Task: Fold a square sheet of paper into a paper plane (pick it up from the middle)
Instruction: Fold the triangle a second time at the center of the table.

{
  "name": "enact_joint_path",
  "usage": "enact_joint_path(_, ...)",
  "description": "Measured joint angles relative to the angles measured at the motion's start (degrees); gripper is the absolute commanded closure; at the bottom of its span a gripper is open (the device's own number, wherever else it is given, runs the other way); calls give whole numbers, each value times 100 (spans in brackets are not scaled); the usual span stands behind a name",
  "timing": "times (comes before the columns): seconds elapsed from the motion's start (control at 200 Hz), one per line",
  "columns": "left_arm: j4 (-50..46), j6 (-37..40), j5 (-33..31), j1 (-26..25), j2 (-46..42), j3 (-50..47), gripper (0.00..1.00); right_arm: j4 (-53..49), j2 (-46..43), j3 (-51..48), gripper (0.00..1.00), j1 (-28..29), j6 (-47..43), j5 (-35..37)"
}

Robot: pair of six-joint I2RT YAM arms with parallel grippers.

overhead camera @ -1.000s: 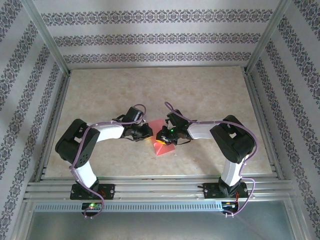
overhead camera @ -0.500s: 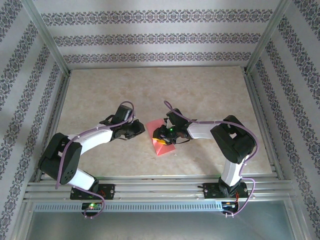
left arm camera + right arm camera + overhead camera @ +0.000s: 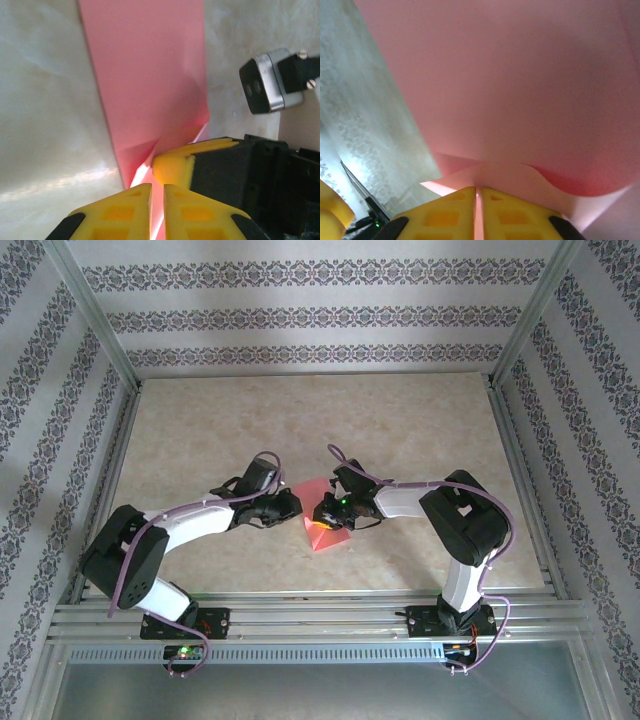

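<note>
Just changed: the left tool [image 3: 290, 506], which half a second ago had swung off to the left, clear of the square sheet of paper [image 3: 328, 538], is back at the sheet's left edge; the right tool [image 3: 322, 515] has kept its place over the sheet.
Paper: salmon-pink, lying on the marbled surface [image 3: 400, 430] between the two arms, near the front middle. It is mostly flat, but the part by the tools is lifted and buckled into a soft fold.
Left tool: its yellow fingers are pressed nearly together with a sliver of pink in the slit between them, but it hovers above the sheet's left edge, holding nothing.
Right tool: its fingers are pressed together too, with a curled lip of paper right at their tips. In the left wrist view one of its fingers sits just beside the left tool's, at the raised fold.
Meaning for the task: only the right tool is at the ridge of paper, which suggests a one-handed hold for a first fold. No crisp crease shows, so the plane looks barely begun.
Risk: thin paper held at one point may tear or slip if the arm pulls unevenly.
</note>
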Motion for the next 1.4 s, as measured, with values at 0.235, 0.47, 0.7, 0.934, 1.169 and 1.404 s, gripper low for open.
enact_joint_path(0.235,234,-151,129,-304,603,42,92,42,4,-11,97,-2,-17,-28)
enact_joint_path(0.47,210,-164,76,-343,872,221,96,50,4,-15,97,-4,-15,-39)
enact_joint_path(0.7,131,-153,-153,-343,1014,295,100,70,2,-26,98,-4,-17,-42)
enact_joint_path(0.934,-107,-127,-278,-348,1064,437,100,153,-22,-70,98,-4,-17,-39)
enact_joint_path(1.169,-540,-7,-374,-348,1165,704,100,101,-345,-278,97,-55,-170,57)
enact_joint_path(1.404,-743,131,-369,-348,1287,907,100,120,-667,-310,99,-151,-485,114)
